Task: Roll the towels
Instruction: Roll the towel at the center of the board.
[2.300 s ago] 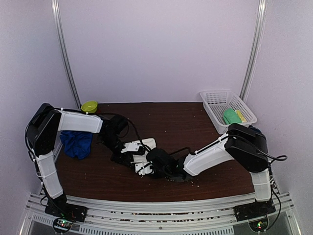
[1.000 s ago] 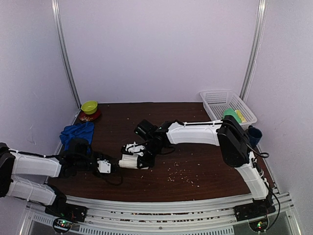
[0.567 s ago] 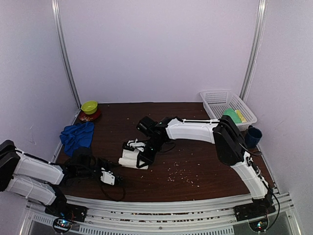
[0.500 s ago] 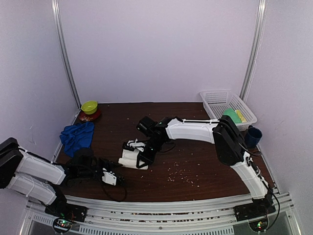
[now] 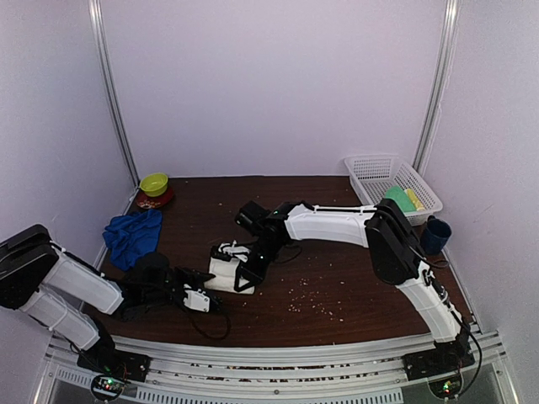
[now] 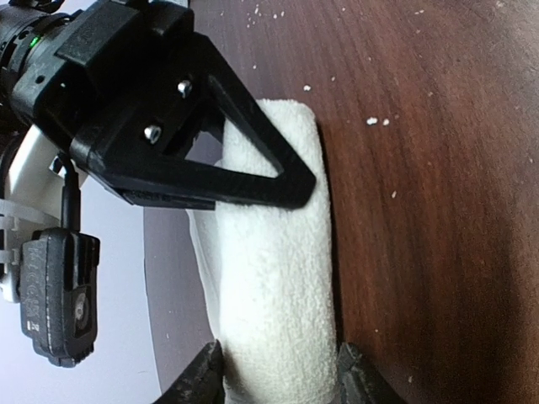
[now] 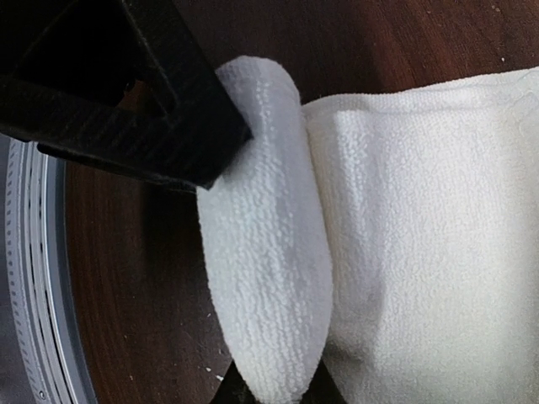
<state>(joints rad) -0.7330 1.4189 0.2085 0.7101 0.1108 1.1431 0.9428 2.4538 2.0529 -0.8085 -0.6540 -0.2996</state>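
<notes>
One camera sits high up behind both arms. It looks down and forward from far back, so it takes in the whole table (image 5: 337, 252) and the back wall. The camera on the left arm is down low and very close. It looks along the white towel (image 6: 269, 278) toward the right gripper (image 6: 286, 181). The camera on the right arm is even closer. It looks down at the same towel, toward the metal rail (image 7: 34, 278) at the near edge. All three cameras see that towel.
</notes>
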